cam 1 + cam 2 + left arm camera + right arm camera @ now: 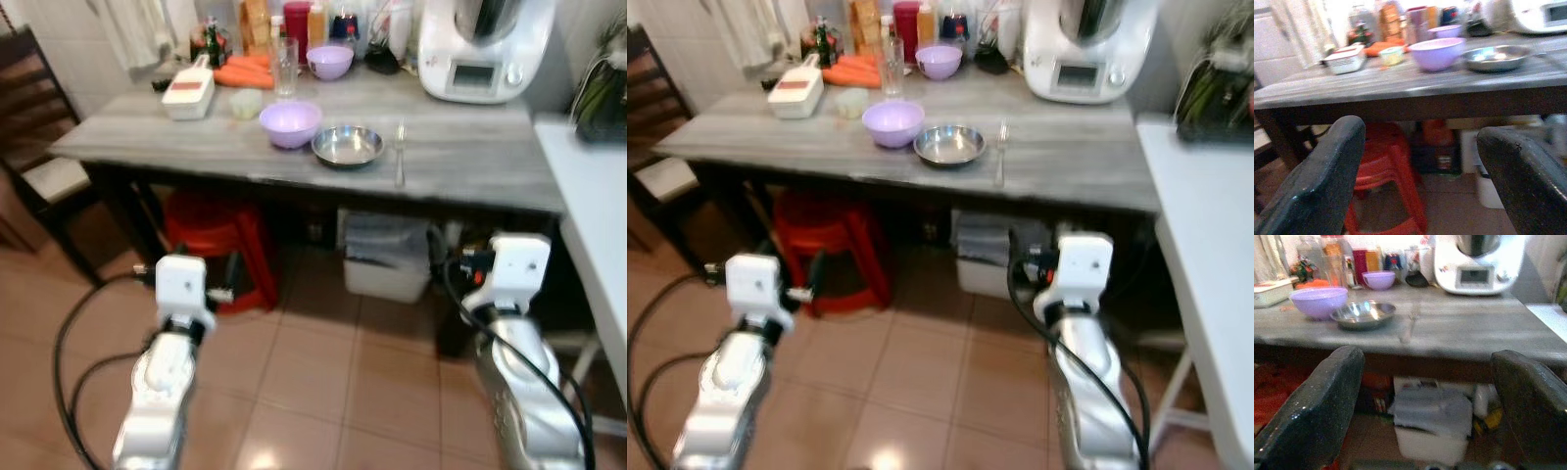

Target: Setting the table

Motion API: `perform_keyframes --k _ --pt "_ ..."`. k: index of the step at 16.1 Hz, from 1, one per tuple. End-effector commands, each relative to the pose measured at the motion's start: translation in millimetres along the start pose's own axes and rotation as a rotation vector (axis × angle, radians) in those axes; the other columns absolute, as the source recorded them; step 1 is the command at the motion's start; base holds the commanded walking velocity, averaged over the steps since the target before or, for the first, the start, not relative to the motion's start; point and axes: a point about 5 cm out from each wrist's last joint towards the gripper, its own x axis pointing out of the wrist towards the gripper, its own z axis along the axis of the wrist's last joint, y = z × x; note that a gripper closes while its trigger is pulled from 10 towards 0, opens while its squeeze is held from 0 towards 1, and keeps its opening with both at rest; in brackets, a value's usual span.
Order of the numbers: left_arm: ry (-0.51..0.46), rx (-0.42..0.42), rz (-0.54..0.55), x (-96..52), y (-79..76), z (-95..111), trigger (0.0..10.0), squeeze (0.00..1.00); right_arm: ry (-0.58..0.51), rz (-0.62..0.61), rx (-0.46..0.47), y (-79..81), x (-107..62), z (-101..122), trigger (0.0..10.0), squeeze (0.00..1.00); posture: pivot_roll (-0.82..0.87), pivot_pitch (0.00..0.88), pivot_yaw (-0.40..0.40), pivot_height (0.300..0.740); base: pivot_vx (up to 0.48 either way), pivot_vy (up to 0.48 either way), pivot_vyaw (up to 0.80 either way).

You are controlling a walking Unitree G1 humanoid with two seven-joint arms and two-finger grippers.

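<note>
A grey wooden table stands ahead of me. Near its front edge sit a purple bowl, a shallow steel bowl and a fork, side by side. Further back are a clear glass and a smaller purple bowl. Both my arms are held in front of the table, a little higher than its top. My left gripper is open with nothing between its fingers and faces the purple bowl. My right gripper is open and empty too, facing the steel bowl and fork.
A white kitchen machine, bottles, carrots and a white container crowd the table's back. Under the table are a red stool and a white bin. A dark chair stands left, a white counter right.
</note>
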Motion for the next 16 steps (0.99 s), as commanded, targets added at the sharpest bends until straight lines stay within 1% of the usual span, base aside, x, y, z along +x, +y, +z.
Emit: perform_keyframes --k 1,2,3,4,6,8,16 --pt "-0.021 0.006 -0.035 1.7 -0.3 3.9 10.0 0.0 -0.017 0.002 0.004 1.2 1.2 3.5 10.0 0.0 -0.06 0.035 0.051 0.74 0.0 0.0 0.0" --pt "-0.017 0.004 -0.057 1.8 -1.2 4.1 10.0 0.0 -0.019 0.0 0.004 1.7 1.2 3.7 10.0 0.0 -0.06 0.037 0.053 0.74 0.0 0.0 0.0" --pt "-0.02 0.014 -0.066 2.4 -1.8 4.5 10.0 0.0 -0.021 -0.001 0.005 2.2 1.3 3.8 10.0 0.0 -0.06 0.038 0.056 0.74 0.0 0.0 0.0" --pt "-0.02 0.005 -0.067 3.2 -2.1 4.7 10.0 0.0 -0.022 -0.003 0.006 2.7 1.3 3.8 10.0 0.0 -0.06 0.039 0.057 0.74 0.0 0.0 0.0" --pt "-0.03 -0.012 -0.082 4.8 -5.1 6.0 10.0 0.0 -0.023 -0.005 0.006 2.1 1.1 3.2 10.0 0.0 -0.06 0.039 0.06 0.74 0.0 -0.291 0.0" --pt "-0.032 -0.011 -0.087 5.4 -5.8 6.2 10.0 0.0 -0.025 -0.007 0.007 2.3 1.8 3.2 10.0 0.0 -0.06 0.038 0.06 0.74 0.0 -0.319 0.0" --pt "-0.033 -0.029 -0.107 5.8 -7.9 5.7 10.0 0.0 -0.034 -0.003 0.009 3.8 3.8 5.1 10.0 0.0 -0.07 0.041 0.058 0.74 0.0 -0.383 0.0"
